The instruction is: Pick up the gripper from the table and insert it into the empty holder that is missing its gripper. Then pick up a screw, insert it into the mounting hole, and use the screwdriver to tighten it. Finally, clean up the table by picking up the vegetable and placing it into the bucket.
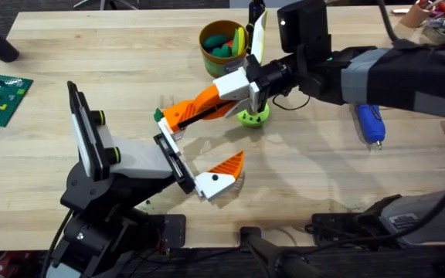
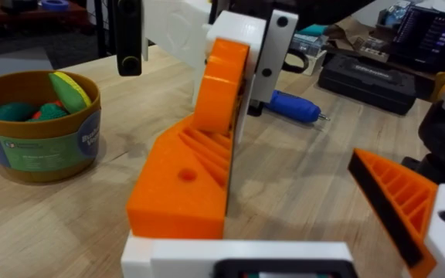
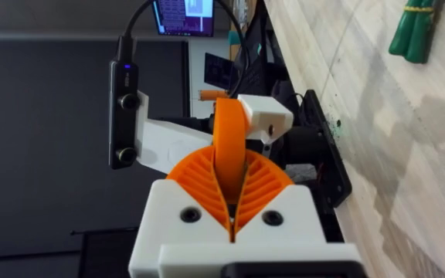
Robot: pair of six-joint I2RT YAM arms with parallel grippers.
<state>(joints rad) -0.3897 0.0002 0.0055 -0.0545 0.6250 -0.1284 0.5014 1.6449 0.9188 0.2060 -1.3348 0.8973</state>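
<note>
**Loose orange finger held between the two arms, mid-table**

Item 1, the gripper [image 1: 199, 106]: long orange finger, lifted off the table, lying roughly level at mid-table. Its tapering tip sits in the right gripper [image 1: 242, 83], whose orange pads are closed on it; in the right wrist view the finger [image 3: 229, 150] stands edge-on, pinched between the two ribbed pads [image 3: 265, 181]. Its wide base end points toward the left arm.

Item 2, the left gripper [image 1: 199, 158]: spread wide. One orange finger [image 1: 226, 166] lies low toward the table's near edge; the other side is the holder [image 1: 167, 143], a white bracket with black rail. The wide base of the held finger meets the upper end of this bracket. In the left wrist view the held finger [image 2: 219, 93] rises just above the left arm's white bracket; actual seating cannot be told.

Item 3, the screwdriver [image 1: 370, 123]: blue, lying flat on the table [image 1: 91, 62], well right of the held finger.

Item 4, the bucket [image 1: 222, 46]: round tub with toy pieces inside, at the table's far side, behind the held finger.

Item 5, lime-green round piece with holes: on the table, just below the right gripper.
</note>
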